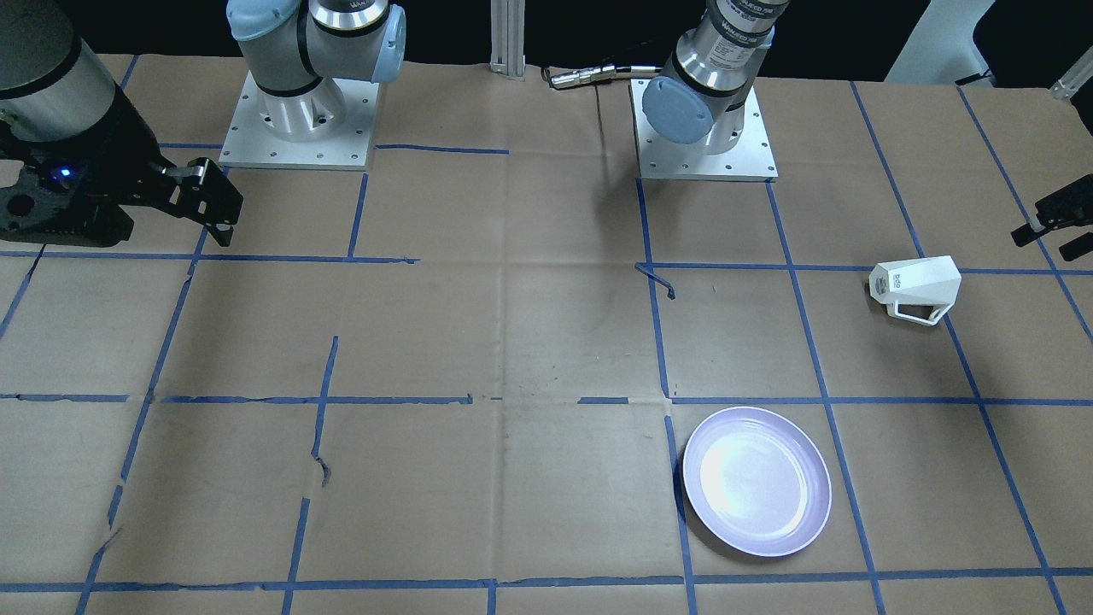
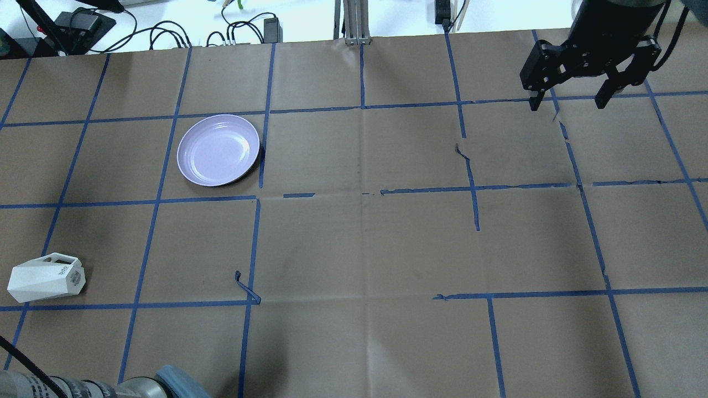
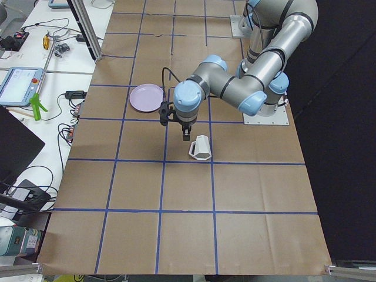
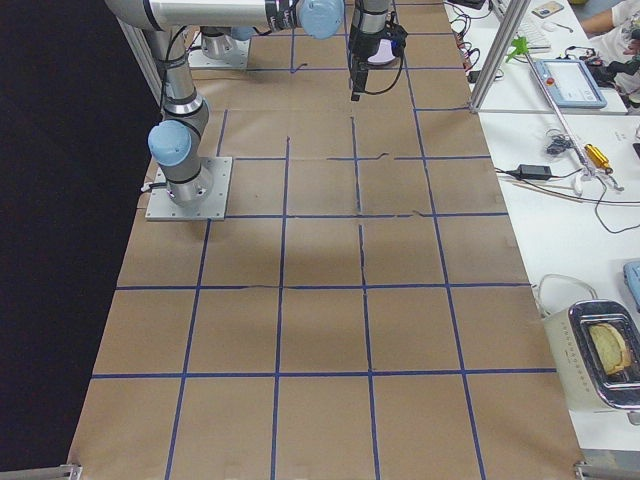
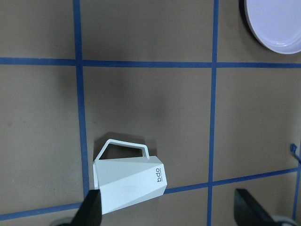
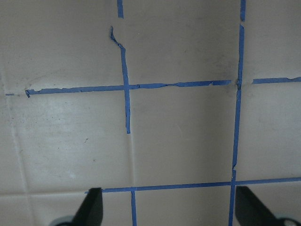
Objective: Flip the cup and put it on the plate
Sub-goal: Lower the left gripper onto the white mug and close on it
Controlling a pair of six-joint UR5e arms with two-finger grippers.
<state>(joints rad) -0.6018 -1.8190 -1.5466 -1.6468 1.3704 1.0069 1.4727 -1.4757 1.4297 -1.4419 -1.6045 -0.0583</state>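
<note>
The white faceted cup (image 1: 914,289) lies on its side on the brown paper. Its printed base faces the table's middle and its handle points away from the robot. It also shows in the overhead view (image 2: 47,276) and the left wrist view (image 5: 129,181). The lavender plate (image 1: 756,481) sits empty further out, also in the overhead view (image 2: 218,150). My left gripper (image 5: 171,214) is open and empty, hovering above the cup (image 3: 200,148); it shows at the front view's right edge (image 1: 1055,226). My right gripper (image 2: 569,102) is open and empty, far away over bare paper.
Blue tape lines grid the paper, with a loose torn strip (image 2: 246,290) near the middle. Both arm bases (image 1: 704,128) stand at the robot's edge. An aluminium post (image 2: 354,22) and cables are at the far edge. A bench with devices (image 4: 590,350) flanks the table.
</note>
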